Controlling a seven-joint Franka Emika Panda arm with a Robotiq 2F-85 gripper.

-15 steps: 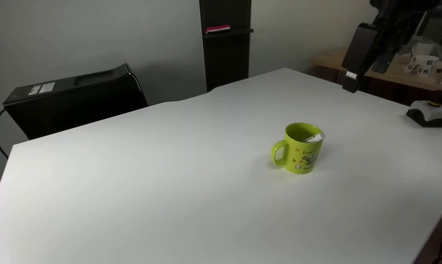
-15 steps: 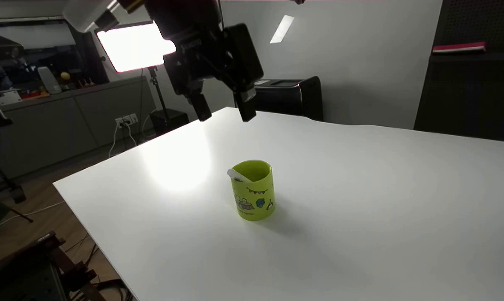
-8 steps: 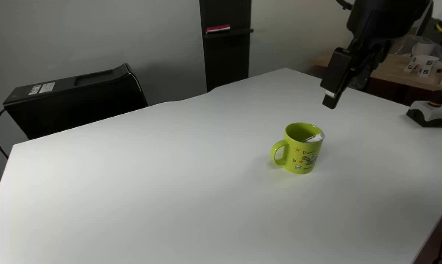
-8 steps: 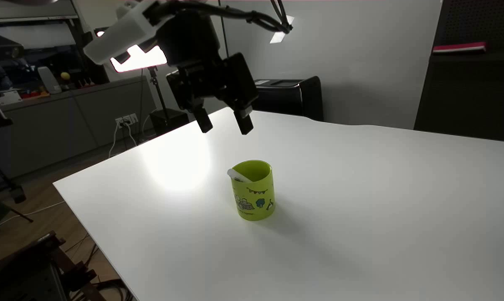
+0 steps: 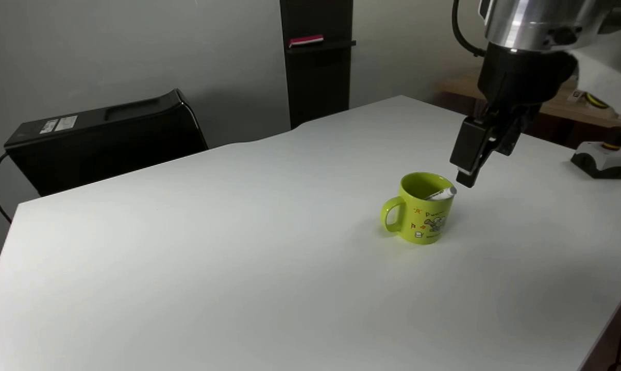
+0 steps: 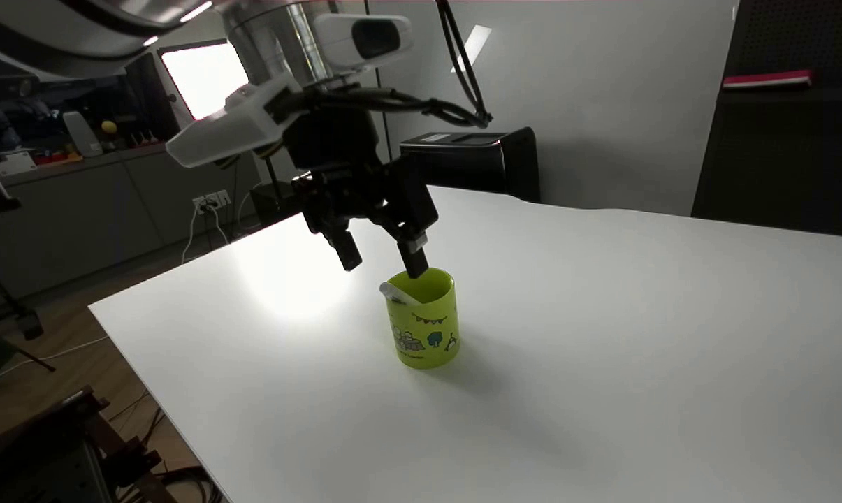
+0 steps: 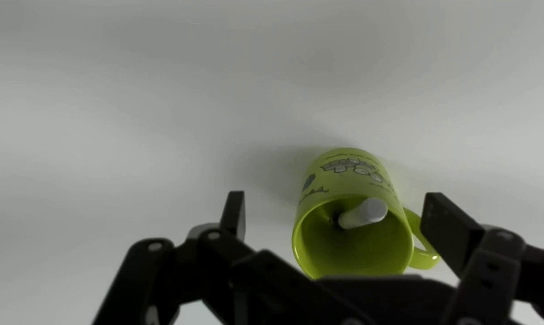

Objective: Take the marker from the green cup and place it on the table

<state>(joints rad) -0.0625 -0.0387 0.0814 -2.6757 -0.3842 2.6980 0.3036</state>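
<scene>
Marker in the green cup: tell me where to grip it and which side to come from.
Grip the marker by its raised white end, from above. It leans in the upright green cup, that end at the rim and the rest down inside, so a side approach would likely meet the cup. The open claw could probably straddle that end.

the mug (image 6: 427, 335) hides its handle (image 7: 424, 260) in an exterior view; in the wrist view the jaws cover part of its rim (image 7: 297, 241). in both exterior views it hides the marker's (image 5: 442, 194) lower end, the arm (image 5: 537, 26) is cut off at the top and the table (image 6: 602, 349) at the bottom. the case's (image 5: 119, 136) 2 labels (image 5: 66, 123) are too small to read.
</scene>
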